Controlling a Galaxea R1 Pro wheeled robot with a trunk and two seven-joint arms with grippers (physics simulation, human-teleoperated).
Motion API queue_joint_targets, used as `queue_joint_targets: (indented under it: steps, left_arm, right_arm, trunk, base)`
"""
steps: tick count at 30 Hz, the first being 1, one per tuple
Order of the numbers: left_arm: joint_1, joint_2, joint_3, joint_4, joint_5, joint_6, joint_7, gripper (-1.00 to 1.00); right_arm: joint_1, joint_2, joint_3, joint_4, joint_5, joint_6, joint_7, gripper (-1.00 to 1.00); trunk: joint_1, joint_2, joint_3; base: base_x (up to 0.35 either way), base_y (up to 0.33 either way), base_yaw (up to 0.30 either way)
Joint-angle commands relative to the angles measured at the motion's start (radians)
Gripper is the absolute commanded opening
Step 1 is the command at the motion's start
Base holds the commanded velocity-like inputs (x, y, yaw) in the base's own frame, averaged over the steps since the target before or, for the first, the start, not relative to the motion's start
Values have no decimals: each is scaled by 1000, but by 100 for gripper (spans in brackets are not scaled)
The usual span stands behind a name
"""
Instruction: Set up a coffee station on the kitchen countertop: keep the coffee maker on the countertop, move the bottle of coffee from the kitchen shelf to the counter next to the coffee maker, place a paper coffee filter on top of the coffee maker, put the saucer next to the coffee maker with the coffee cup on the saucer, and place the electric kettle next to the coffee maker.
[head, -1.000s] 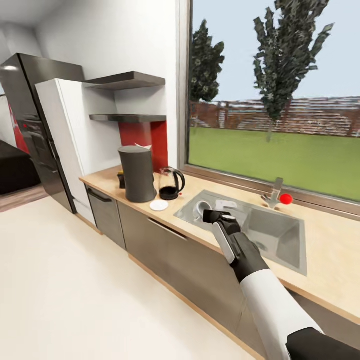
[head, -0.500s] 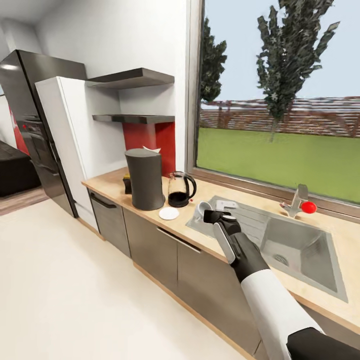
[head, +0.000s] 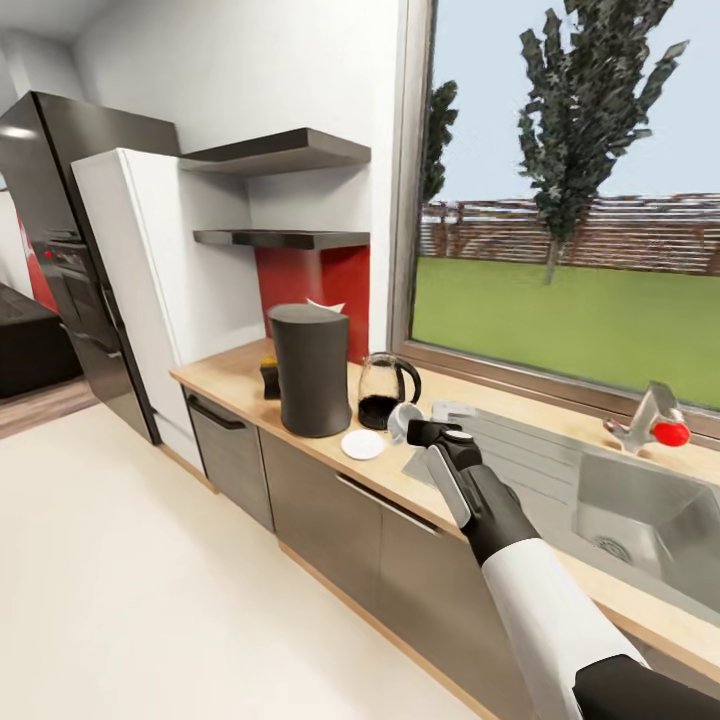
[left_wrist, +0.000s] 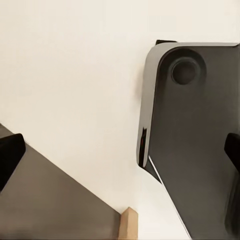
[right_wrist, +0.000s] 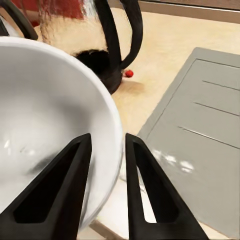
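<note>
Cup (right_wrist: 45, 115), white, glossy, tilted.

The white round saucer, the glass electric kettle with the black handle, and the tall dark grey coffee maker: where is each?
White round saucer (head: 362, 444), head view: centre of the disc.
Glass electric kettle (head: 381, 392), head view: glass body.
Tall dark grey coffee maker (head: 315, 375), head view: front of the body.

Coffee maker (head: 313, 370) dark grey; electric kettle (head: 385, 391) clear with black handle and base. Saucer (head: 362, 444) and coffee cup (right_wrist: 45, 130) white — right gripper (right_wrist: 105, 150) fingers black. Countertop (head: 240, 375) light wood, sink (head: 640, 510) grey, backsplash (head: 310, 280) red — faucet knob (head: 670, 433) red.
</note>
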Motion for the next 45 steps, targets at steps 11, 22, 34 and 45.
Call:
queue_joint_targets:
  steps: [11,22,34,45]
  left_arm:
    - [-1,0,8,2,1,-3,-5,100]
    - [-1,0,8,1,1,-3,-5,100]
    - [-2,2,7,3,-1,-1,-3,100]
    - [-2,0,7,4,-2,-1,-5,100]
  right_arm:
    - [-1,0,2,-1,-11,2,-9,-100]
    - [-1,0,2,3,-9,3,-9,-100]
    - [-1,3,1,55,285,138,-17,-100]
    - [-1,2,2,161,296,152,-207,-100]
  trunk:
    - [1,-2,-2]
    - [1,-2,-2]
    - [1,-2,-2]
    - [1,-2,-2]
  base:
    - [203,280,0]
    - [181,294,-65]
    - [159,201,-15]
    - [17,15,0]
